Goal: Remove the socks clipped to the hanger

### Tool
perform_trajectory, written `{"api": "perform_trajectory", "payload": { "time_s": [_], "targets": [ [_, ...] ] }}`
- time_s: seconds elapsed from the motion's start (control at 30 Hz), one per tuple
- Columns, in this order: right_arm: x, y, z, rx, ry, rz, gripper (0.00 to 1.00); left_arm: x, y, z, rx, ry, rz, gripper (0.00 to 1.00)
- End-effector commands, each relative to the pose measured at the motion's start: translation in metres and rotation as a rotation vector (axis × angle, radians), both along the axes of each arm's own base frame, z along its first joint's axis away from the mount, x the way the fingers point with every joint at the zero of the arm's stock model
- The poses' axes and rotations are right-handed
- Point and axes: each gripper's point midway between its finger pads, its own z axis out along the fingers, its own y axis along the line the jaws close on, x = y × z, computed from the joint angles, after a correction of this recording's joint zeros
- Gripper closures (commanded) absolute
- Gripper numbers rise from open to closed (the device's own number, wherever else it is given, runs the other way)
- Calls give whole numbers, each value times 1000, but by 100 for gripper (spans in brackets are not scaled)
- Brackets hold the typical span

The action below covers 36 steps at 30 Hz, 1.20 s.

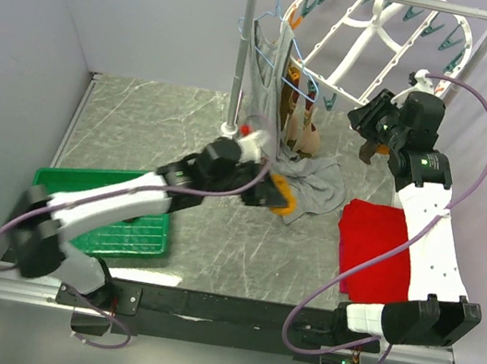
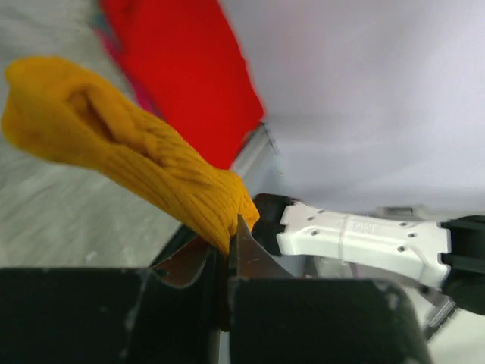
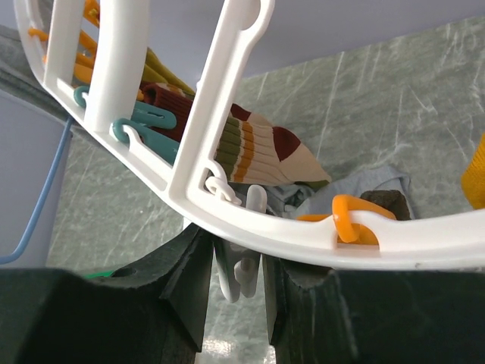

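The white round hanger (image 1: 371, 35) hangs from the rail at the back. Brown and striped socks (image 1: 298, 124) still hang under it. My left gripper (image 1: 261, 191) is shut on a mustard-orange sock (image 1: 282, 197) and holds it above the table. In the left wrist view the sock (image 2: 129, 144) sticks out limp from the closed gripper (image 2: 227, 231). My right gripper (image 1: 372, 121) is up at the hanger's rim (image 3: 303, 236). Its jaws (image 3: 237, 254) close on a white clip (image 3: 244, 267) hanging from the rim. A striped sock (image 3: 265, 148) hangs just beyond.
A grey tank top (image 1: 267, 69) on a thin blue wire hanger hangs by the white pole (image 1: 243, 51), its hem lying on the table (image 1: 317, 187). A red cloth (image 1: 373, 246) lies at the right. A green basket (image 1: 115, 221) sits at the front left. Orange (image 3: 352, 220) and teal (image 3: 144, 133) clips line the rim.
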Motion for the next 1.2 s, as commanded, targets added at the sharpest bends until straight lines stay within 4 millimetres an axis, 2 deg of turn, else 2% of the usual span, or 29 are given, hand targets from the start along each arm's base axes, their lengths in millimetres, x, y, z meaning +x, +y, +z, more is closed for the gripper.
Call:
{"api": "perform_trajectory", "payload": {
  "time_s": [0.0,0.03,0.07,0.1,0.13,0.17,0.23,0.27,0.33,0.37,0.4,0.5,0.63,0.7,0.8,0.83,0.9,0.93,1.03,1.1,1.17],
  "targets": [
    [-1,-9,12,-31,-23,-25,85,-1,80,-19,225,-65,226,99],
    [-2,-9,13,-32,-27,-25,84,0,97,-27,270,-53,284,99],
    [-3,-8,15,-33,-29,-23,84,-9,113,-27,266,-48,306,99],
    [-4,-9,16,-34,-31,-24,84,-5,127,-30,275,-21,377,99],
    [-4,-10,18,-35,-34,-27,83,-9,144,-41,322,15,415,99],
    [-5,-9,19,-35,-37,-27,83,-10,162,-45,329,18,472,99],
    [-6,-9,22,-38,-44,-26,83,-6,188,-53,354,64,550,99],
    [-6,-10,23,-37,-45,-26,83,-11,209,-60,394,94,594,99],
    [-6,-9,22,-38,-43,-23,83,-4,239,-62,408,144,710,99],
    [-5,-9,20,-38,-37,-21,83,-11,257,-65,441,172,754,99],
    [-6,-9,18,-38,-32,-20,83,-4,276,-64,445,185,853,99],
    [-7,-7,17,-29,-29,-15,83,-7,311,-62,462,201,991,96],
    [-8,-5,17,-20,-32,-9,83,-16,334,-75,480,274,1108,89],
    [-9,-5,17,-24,-28,-8,83,-19,340,-77,452,303,1156,80],
    [-10,-7,16,-36,-26,-11,82,-22,348,-77,420,307,1208,56],
    [-11,-7,15,-39,-22,-7,82,-21,352,-75,412,298,1227,41],
    [-13,-8,15,-44,-20,-8,82,-21,352,-68,391,273,1226,25],
    [-13,-7,13,-43,-14,-3,81,-18,352,-60,374,254,1226,12],
    [-16,-5,10,-38,-7,6,76,-13,347,-46,376,208,1189,1],
    [-17,-5,5,-39,5,10,67,-7,334,-34,363,166,1114,1],
    [-20,-6,2,-49,14,10,61,1,317,-14,302,111,1042,1]
  ]
}}
